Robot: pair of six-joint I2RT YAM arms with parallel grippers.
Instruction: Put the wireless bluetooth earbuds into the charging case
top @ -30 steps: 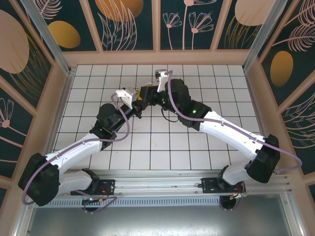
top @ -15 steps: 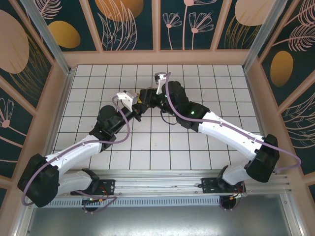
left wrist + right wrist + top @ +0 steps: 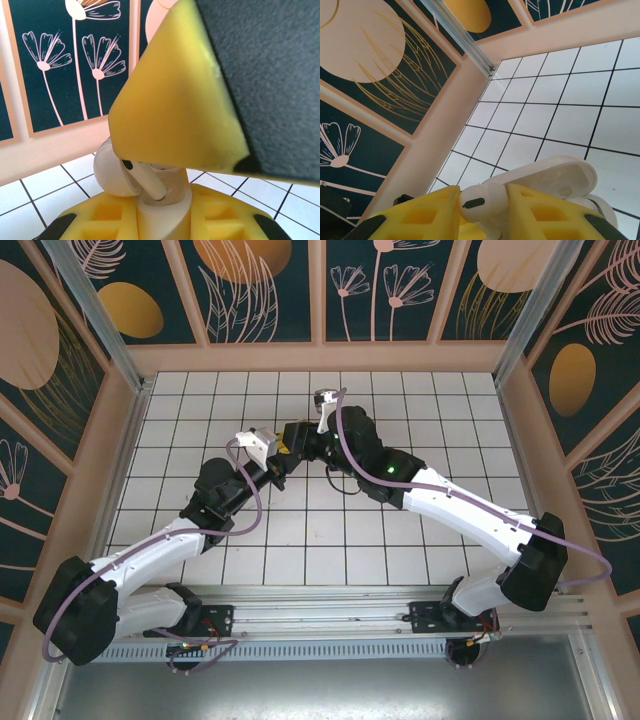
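Note:
My two grippers meet over the middle of the tiled floor, the left gripper (image 3: 283, 453) below the right gripper (image 3: 300, 434). My left gripper (image 3: 162, 222) is shut on the white charging case (image 3: 165, 215), held upright with its round lid (image 3: 111, 172) swung open to the left. A white earbud (image 3: 146, 179) points stem-first into the case's mouth, tilted. My right gripper (image 3: 482, 207) is shut on that white earbud (image 3: 482, 201), with its head pinched between the yellow fingers (image 3: 545, 212). The case's open lid (image 3: 555, 176) lies just behind it. The right gripper's yellow finger (image 3: 170, 100) hangs over the case.
A white tiled floor (image 3: 440, 410) spreads all round the meeting point. Peach-framed walls with dark floral panels (image 3: 260, 290) close it in at the back and sides. An aluminium rail (image 3: 330, 605) runs along the near edge by the arm bases.
Both wrists have sunk slightly. Both grips hold as before.

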